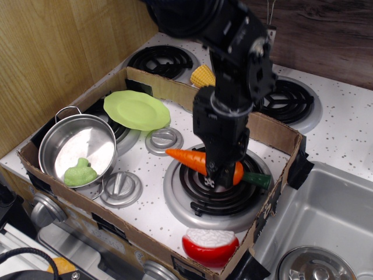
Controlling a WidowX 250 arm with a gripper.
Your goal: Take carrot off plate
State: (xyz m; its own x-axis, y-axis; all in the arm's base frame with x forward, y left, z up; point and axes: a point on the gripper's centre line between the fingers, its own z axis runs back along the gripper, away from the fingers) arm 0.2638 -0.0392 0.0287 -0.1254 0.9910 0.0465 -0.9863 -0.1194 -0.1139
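The orange carrot [189, 160] with its dark green stub end [257, 179] is held level just above the black front burner [221, 195]. My gripper [220, 175] is shut on the carrot near its thick end, reaching down from the black arm [233, 76]. The lime-green plate [136, 109] lies bare to the left, resting on the left burner inside the cardboard box. The carrot is well clear of the plate.
A cardboard box wall [268, 131] rings the stove top. A silver pot [78, 149] with a green toy [80, 173] stands at the left. A yellow corn cob [203, 74] lies behind the box. A red-and-white toy [210, 245] sits at the front edge. A sink [326, 221] is at the right.
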